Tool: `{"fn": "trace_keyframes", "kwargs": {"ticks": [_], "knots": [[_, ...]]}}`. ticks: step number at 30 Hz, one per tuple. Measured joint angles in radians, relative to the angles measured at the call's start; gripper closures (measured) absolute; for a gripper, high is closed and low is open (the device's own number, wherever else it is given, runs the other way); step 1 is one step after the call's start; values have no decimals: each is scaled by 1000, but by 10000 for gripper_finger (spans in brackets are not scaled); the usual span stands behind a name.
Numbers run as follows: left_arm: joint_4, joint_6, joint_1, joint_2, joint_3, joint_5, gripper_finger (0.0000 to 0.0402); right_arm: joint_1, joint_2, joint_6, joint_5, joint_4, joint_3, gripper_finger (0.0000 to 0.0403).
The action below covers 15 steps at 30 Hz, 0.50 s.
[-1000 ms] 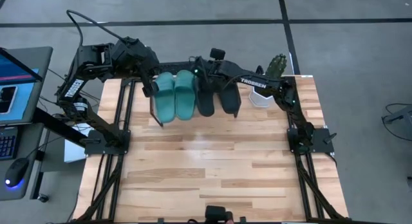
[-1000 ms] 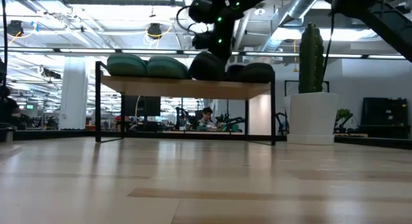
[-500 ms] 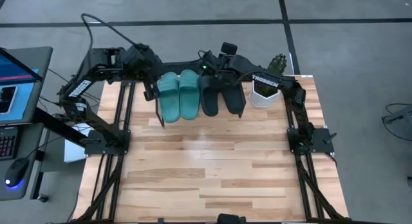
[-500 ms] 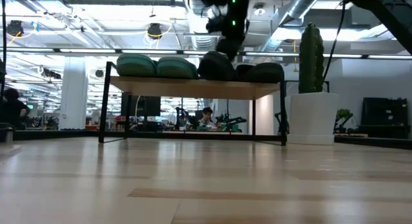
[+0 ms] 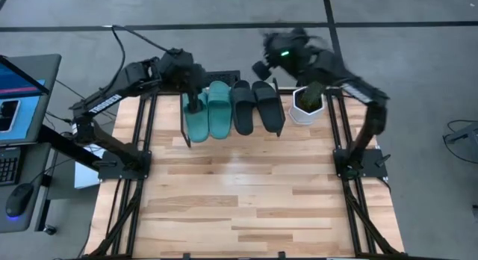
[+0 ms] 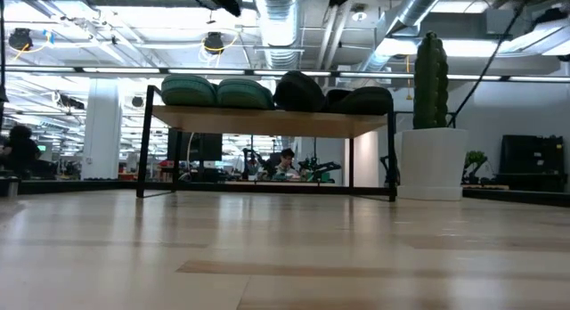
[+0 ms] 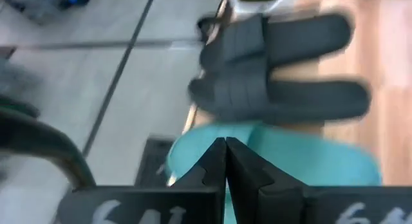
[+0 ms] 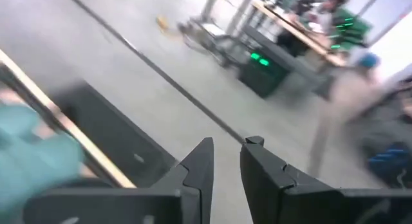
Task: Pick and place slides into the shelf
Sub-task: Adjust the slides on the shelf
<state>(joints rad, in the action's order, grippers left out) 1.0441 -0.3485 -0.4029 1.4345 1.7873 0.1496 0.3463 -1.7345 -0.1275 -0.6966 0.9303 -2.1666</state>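
- All four slides are sitting side by side on top of the shelf [image 5: 187, 137] at the far end of the table [image 5: 239, 200]: the teal-green pair [image 5: 208, 110] beside the black pair [image 5: 258, 107].
- The left gripper [image 7: 225, 161] is hanging right over the teal-green pair, its two fingers pressed together with nothing between them. In its own wrist view the teal slides are lying just under the fingertips and the black pair is lying just past them.
- The right gripper [image 8: 225, 153] is sitting up in the air beyond the far end of the black pair, off past the table edge. Its fingers are standing slightly apart, a narrow gap showing between them, and nothing is in that gap.
- A white pot holding a cactus [image 5: 308, 103] is standing just beside the black pair, below the right arm.
- From table height, the four slides are showing as a row of rounded humps on the shelf board, and both grippers are above them, mostly out of that picture.
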Motion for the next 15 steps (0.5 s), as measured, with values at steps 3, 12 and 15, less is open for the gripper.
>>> {"fn": "trace_keyframes", "kwargs": {"ticks": [3,12,15], "knots": [[-175,7,-70,-50,-131,-219,401,16,78,55,138,-14,-2,335],[-652,172,-210,-70,-466,-763,401,-8,215,82,384,-25,-2,335],[-670,202,-230,-56,-505,-833,401,-30,235,78,386,-8,-2,335]]}}
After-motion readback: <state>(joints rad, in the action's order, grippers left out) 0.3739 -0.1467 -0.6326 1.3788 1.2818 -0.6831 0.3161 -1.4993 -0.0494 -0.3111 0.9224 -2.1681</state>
